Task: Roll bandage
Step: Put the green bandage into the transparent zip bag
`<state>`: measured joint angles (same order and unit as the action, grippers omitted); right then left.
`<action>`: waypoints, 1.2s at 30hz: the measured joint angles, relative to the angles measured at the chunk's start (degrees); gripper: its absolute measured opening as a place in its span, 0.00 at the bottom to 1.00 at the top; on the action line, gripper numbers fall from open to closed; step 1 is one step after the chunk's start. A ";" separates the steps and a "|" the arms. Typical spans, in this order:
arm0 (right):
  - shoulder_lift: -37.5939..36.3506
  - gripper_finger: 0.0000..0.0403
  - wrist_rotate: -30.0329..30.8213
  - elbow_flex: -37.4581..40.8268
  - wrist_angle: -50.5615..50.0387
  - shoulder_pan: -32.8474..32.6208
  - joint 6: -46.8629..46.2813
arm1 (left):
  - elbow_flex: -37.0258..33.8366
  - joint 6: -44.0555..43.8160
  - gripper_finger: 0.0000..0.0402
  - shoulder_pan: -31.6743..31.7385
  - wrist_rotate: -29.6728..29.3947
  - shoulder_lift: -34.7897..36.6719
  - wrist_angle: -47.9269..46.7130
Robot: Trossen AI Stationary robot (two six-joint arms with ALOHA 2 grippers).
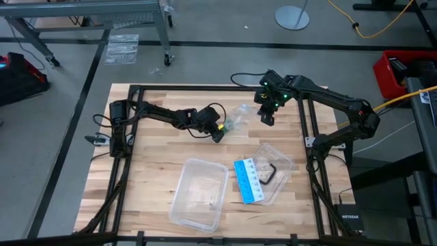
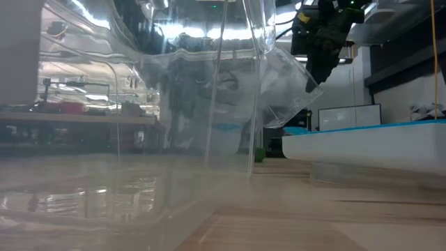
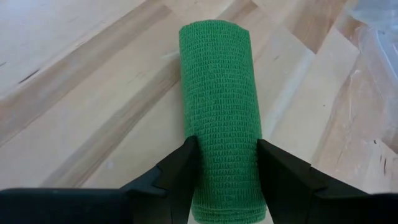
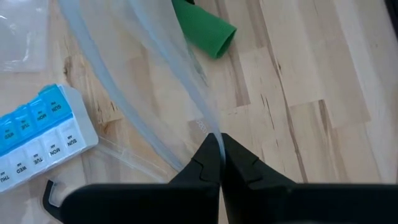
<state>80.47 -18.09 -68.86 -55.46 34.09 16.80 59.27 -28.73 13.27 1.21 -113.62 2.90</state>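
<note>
The bandage (image 3: 219,106) is a green fabric roll at the table's far middle. It also shows in the high view as the bandage (image 1: 222,126) and in the right wrist view as the bandage (image 4: 205,28). My left gripper (image 1: 218,131) reaches in from the table's left and is part open around it. My right gripper (image 1: 265,115) hangs higher, just to its right, shut on a crumpled clear plastic wrapper (image 1: 239,113). In the low view the wrapper (image 2: 279,84) hangs from my right gripper (image 2: 319,70), and the bandage (image 2: 259,155) shows as a small green spot at table height. My left gripper's two fingers stand either side of the roll's curved wall near its near end (image 3: 224,180), not yet closed on it. The fingers slant down from the table's left and lie along the roll. Its far end points away, low over the wood; whether it rests there I cannot tell. My right gripper pinches an edge of the clear wrapper (image 4: 210,127) between its shut fingertips, which slant down from above. One layer or several, I cannot tell. The wrapper is off the table and trails slack from the fingers toward the bandage.
A clear plastic box (image 1: 198,195) stands at the near middle and fills the low view's front. To its right, a clear lid (image 1: 276,164) holds a blue-and-white pill organiser (image 1: 249,181) and a black hex key (image 1: 270,172). Bare wood lies at the left.
</note>
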 joint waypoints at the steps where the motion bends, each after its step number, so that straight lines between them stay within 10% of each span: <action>1: 0.00 0.00 0.00 0.00 0.06 0.00 0.00 | 0.00 -0.10 0.38 -0.01 0.06 0.00 0.02; 10: 0.00 0.00 0.00 0.00 -0.02 0.00 0.00 | -0.23 -0.87 0.37 -0.10 -1.03 -0.17 1.68; 22: 0.00 0.00 0.54 0.00 -0.12 0.02 -0.01 | -0.37 0.86 0.11 -0.06 -1.22 0.13 7.15; 36: 0.00 0.00 4.59 0.00 -1.79 0.07 0.09 | -0.68 6.87 0.10 3.21 -7.23 6.47 2.89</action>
<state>80.47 -13.50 -68.86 -57.26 34.15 16.88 58.58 -21.86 16.48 -6.02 -107.15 5.79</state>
